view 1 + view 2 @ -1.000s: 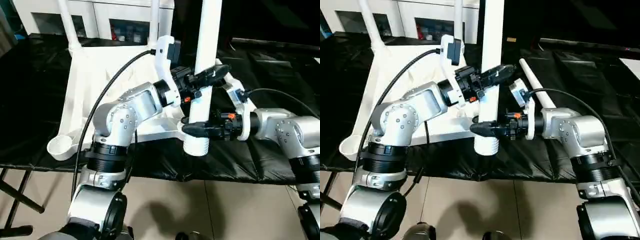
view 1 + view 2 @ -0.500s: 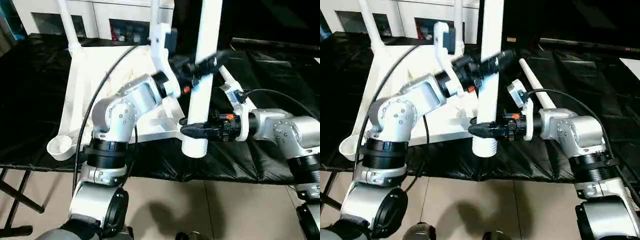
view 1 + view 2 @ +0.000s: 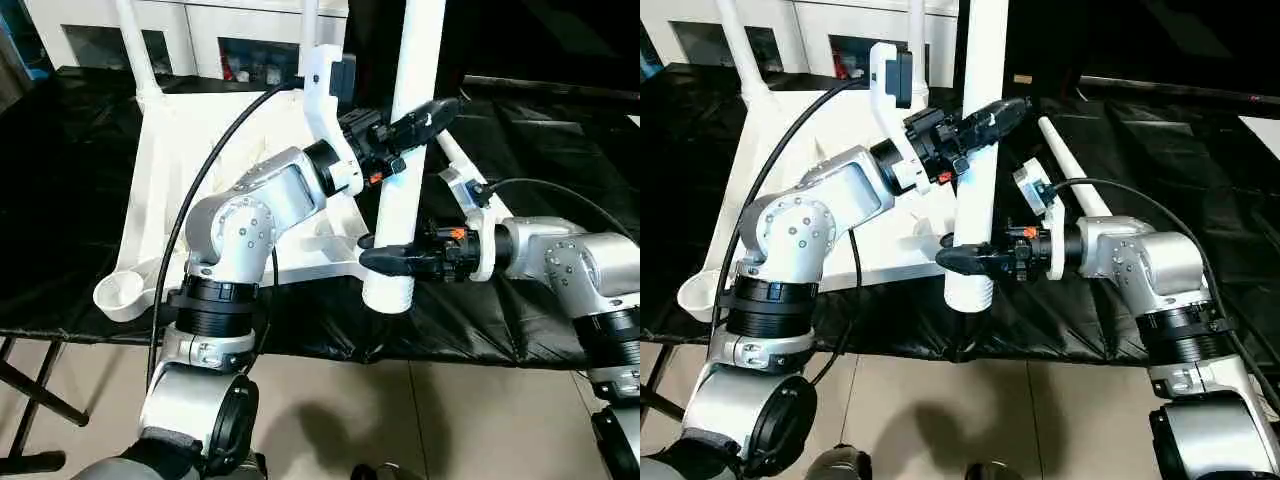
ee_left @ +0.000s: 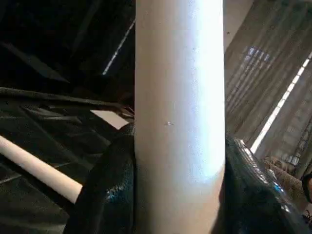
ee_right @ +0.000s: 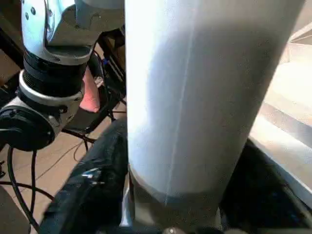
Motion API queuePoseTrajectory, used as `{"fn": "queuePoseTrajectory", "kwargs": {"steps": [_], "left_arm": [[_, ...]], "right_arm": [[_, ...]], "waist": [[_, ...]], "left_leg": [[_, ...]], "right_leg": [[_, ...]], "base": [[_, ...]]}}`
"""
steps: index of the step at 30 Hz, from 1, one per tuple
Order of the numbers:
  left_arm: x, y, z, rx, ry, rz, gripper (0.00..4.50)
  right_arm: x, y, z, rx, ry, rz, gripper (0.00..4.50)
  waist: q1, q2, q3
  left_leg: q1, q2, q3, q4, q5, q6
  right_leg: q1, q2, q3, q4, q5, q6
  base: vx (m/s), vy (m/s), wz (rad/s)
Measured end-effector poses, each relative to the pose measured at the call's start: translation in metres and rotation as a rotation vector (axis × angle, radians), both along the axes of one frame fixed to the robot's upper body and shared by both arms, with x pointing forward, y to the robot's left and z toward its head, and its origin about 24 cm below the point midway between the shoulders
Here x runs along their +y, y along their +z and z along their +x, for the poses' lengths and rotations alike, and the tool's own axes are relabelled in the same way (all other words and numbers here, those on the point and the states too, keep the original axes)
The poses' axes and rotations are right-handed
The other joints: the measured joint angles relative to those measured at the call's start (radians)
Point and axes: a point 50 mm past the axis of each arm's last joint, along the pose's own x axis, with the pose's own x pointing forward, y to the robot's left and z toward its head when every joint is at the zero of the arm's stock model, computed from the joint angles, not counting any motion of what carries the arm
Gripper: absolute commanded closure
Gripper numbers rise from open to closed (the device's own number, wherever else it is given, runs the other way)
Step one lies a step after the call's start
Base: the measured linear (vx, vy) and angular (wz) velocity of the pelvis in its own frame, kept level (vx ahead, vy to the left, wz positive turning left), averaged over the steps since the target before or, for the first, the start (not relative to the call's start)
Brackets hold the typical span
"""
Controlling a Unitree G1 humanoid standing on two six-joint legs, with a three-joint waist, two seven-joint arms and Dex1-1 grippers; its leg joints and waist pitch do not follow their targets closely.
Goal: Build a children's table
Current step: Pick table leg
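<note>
The children's table lies upturned on the black desk, tabletop ribs-up; one leg stands upright at its 5 o'clock corner, long axis vertical, threaded end down. Left hand and right hand grip it; likely light, stiff, slippery

— Where are the robot's arms?
— Both reach forward. The left gripper clasps an upright white leg high up; the right gripper clasps it lower.
</note>
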Motion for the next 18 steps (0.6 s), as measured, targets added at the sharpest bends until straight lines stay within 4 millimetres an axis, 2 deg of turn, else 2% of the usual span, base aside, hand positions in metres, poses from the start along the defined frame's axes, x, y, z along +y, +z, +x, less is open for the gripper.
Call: {"fn": "queuePoseTrajectory", "kwargs": {"steps": [2,16,18], "left_arm": [[0.0005,0.0,0.0001,-0.002,-0.001,0.001,2.69],[-0.0022,-0.0005,-0.0058,-0.038,-0.051,0.001,2.7],[-0.0025,-0.0004,-0.006,-0.04,-0.054,0.002,2.7]], "right_arm": [[0.0,0.001,0.0004,-0.002,0.003,0.002,1.42],[-0.001,0.0027,0.0055,0.019,0.012,0.015,1.4],[0.0003,0.0023,0.0055,0.02,0.015,0.018,1.69]], "waist": [[0.0,0.0,0.0],[0.0,0.0,0.0],[0.0,0.0,0.0]], "left_leg": [[0.0,0.0,0.0,0.0,0.0,0.0],[0.0,0.0,0.0,0.0,0.0,0.0],[0.0,0.0,0.0,0.0,0.0,0.0]], "right_leg": [[0.0,0.0,0.0,0.0,0.0,0.0],[0.0,0.0,0.0,0.0,0.0,0.0],[0.0,0.0,0.0,0.0,0.0,0.0]], "base": [[0.0,0.0,0.0],[0.0,0.0,0.0],[0.0,0.0,0.0]]}}
